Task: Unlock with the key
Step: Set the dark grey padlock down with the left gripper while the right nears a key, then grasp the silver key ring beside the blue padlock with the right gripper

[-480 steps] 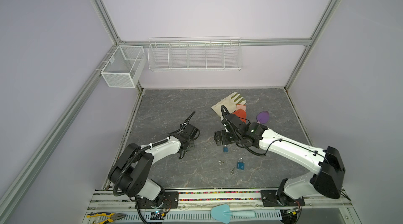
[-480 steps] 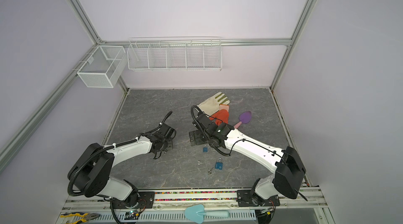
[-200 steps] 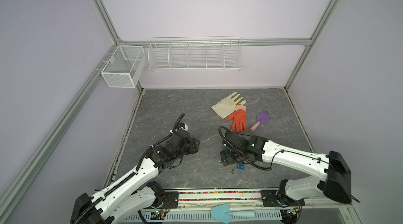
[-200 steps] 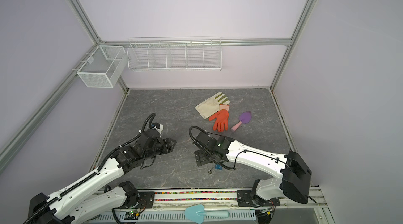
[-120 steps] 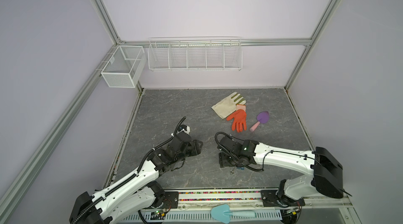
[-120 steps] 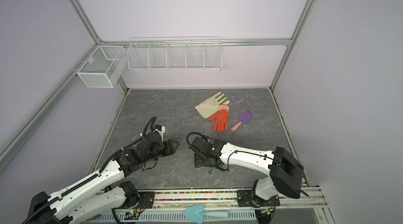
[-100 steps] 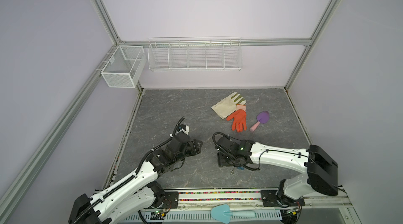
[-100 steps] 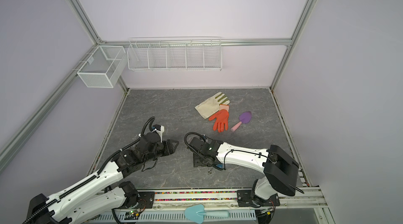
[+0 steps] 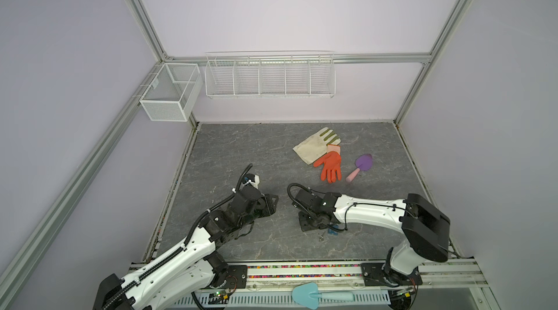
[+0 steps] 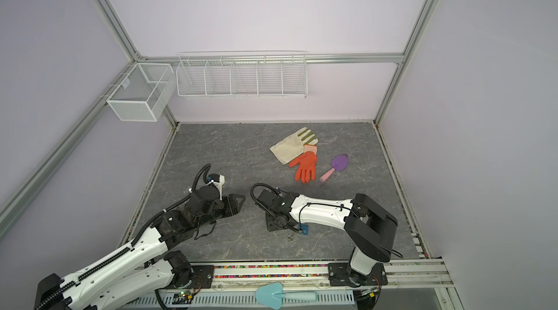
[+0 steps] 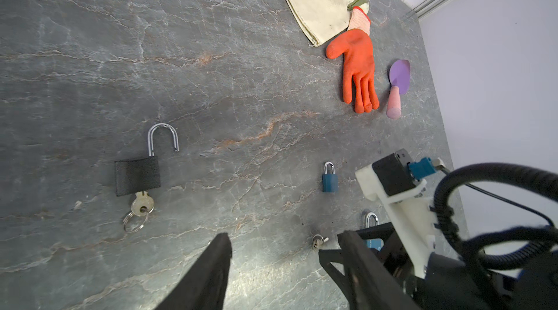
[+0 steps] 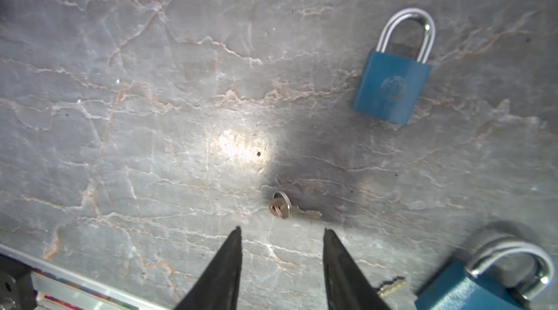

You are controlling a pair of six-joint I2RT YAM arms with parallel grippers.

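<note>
Right black gripper is now lower, jaws apart and empty, just short of small silver ringed key; key pickup seems in hand; next, pinch it squarely (for a blue metal padlock).

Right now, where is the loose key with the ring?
In the right wrist view, the key lies just ahead of the open right gripper, near a blue padlock.
</note>
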